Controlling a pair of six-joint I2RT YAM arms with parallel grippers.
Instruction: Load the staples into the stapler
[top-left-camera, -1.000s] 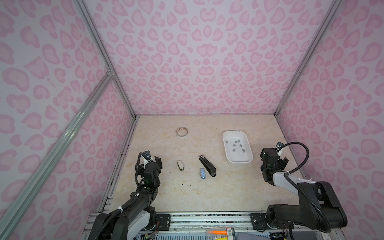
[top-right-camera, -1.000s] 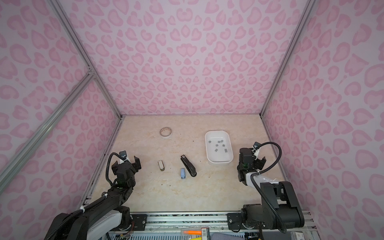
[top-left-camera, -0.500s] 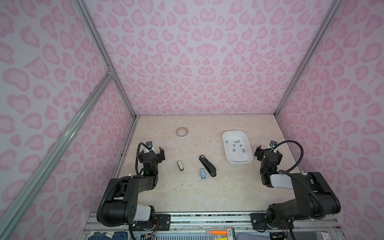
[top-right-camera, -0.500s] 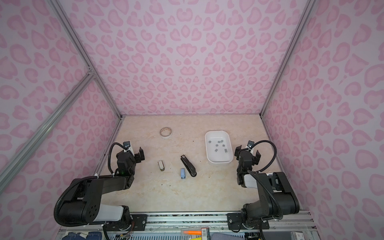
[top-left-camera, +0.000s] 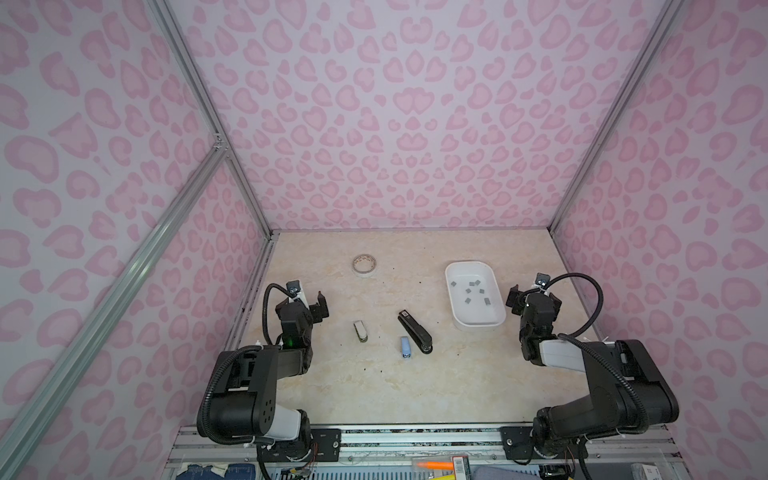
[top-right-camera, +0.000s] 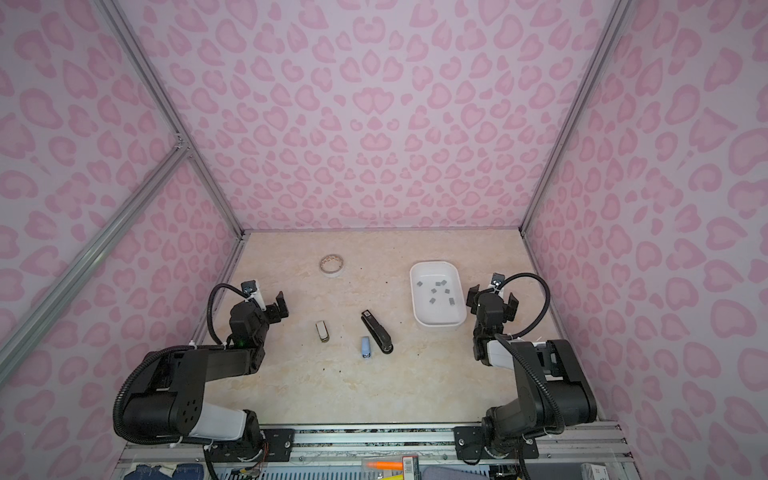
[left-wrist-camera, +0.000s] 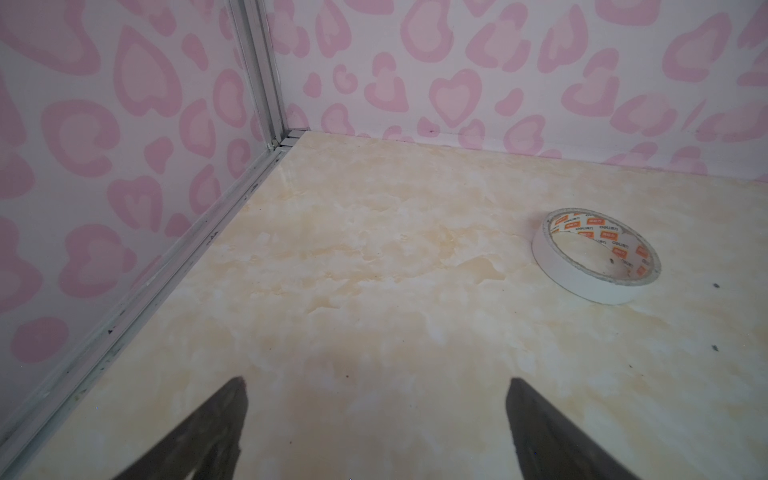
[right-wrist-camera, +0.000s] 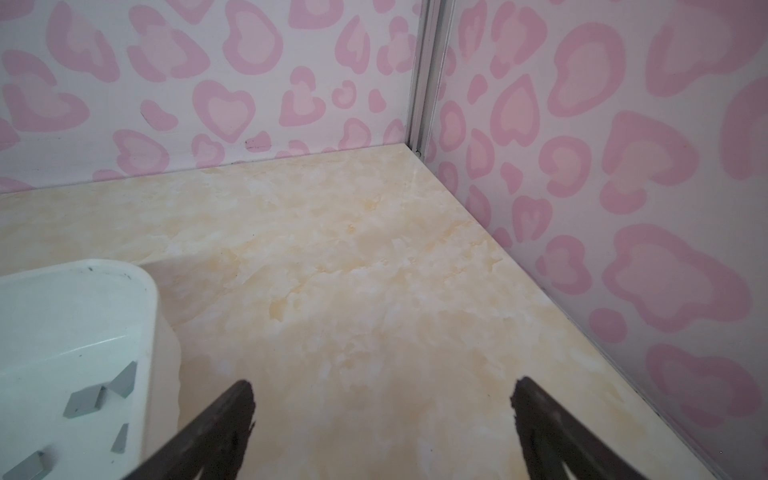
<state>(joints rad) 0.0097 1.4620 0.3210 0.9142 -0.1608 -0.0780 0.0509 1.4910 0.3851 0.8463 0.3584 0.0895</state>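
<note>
The left gripper (top-left-camera: 311, 297) is easing away from the near edge toward the back wall and slightly inward; the left arm (top-left-camera: 249, 374) is folding up, its elbow rising and looming larger in both top views; the right gripper (top-left-camera: 534, 296) is likewise creeping back and drawing nearer to the side of the white tray (top-left-camera: 478, 327); the right arm (top-left-camera: 615, 374) is lifting its elbow too.

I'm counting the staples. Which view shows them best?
A top view: all the staples in the white tray show, though small. The right wrist view shows only a few, larger, cut by its edge; the left wrist view shows none.
</note>
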